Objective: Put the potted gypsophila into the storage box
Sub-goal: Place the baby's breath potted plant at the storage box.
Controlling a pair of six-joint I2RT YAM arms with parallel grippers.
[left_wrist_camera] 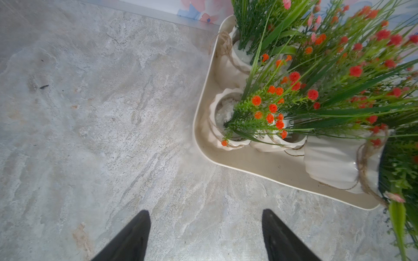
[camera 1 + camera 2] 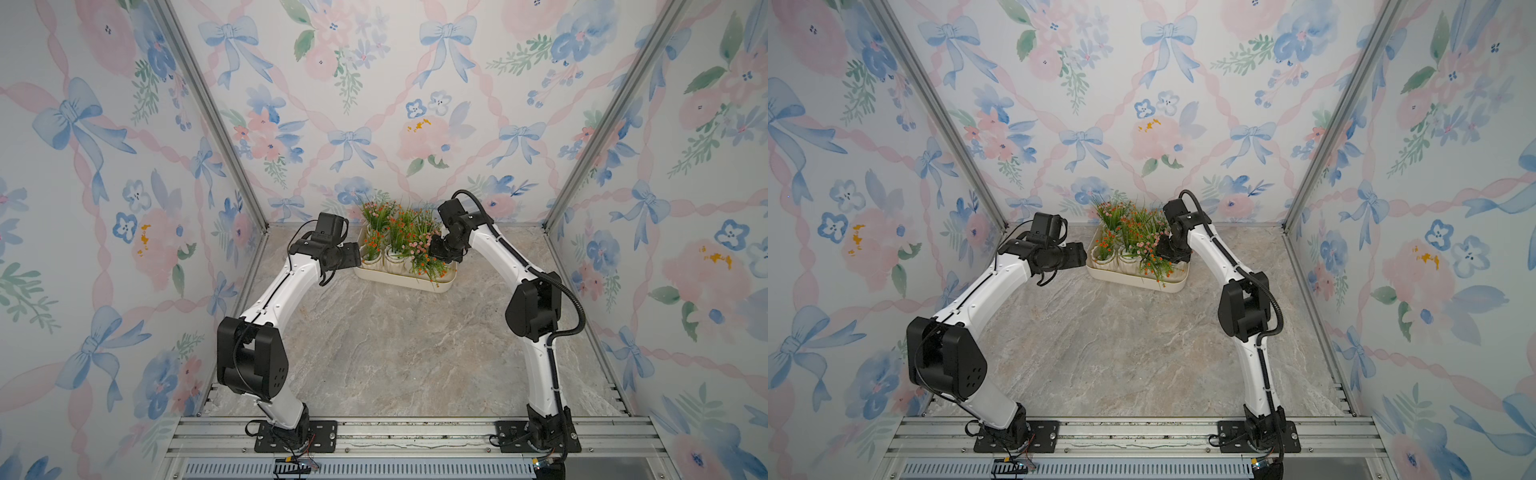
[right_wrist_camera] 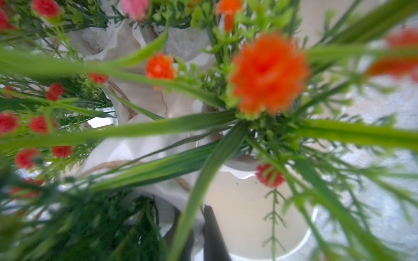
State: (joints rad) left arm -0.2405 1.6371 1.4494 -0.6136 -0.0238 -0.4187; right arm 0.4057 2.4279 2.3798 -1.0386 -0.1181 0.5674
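Box: the cream box [image 2: 399, 279] stands at the far middle of the table [image 2: 395, 353], between the two arms, I think so that either arm can reach it.
Potted plants: every one of the potted plants [image 2: 395, 232] that I can see is inside the box, packed pot against pot. None stands on the bare table.
Tipped pot: one white pot [image 1: 334, 162], at the near corner on the right arm's side, lies on its side, and its sprigs hang out over the rim. In my judgement the crowding left it no flat place.
Right pincer: the right pincer [image 3: 196, 228] is closed and sits low among the sprigs over that same corner. A green blade crosses its dark fingers, but the wrist view is blurred, so I cannot tell if it pinches the blade, a pot rim or nothing.
Plant and pincer: the sprigs touch and surround the right pincer, and white pots show just beyond its tips.
Left pincer: the left pincer [image 1: 205, 223] is wide open and holds nothing. It hovers over bare table just beside the box, probably kept aside to avoid the plants.
Stage: nearly finished, and setting the tipped pot upright seems to be what remains.
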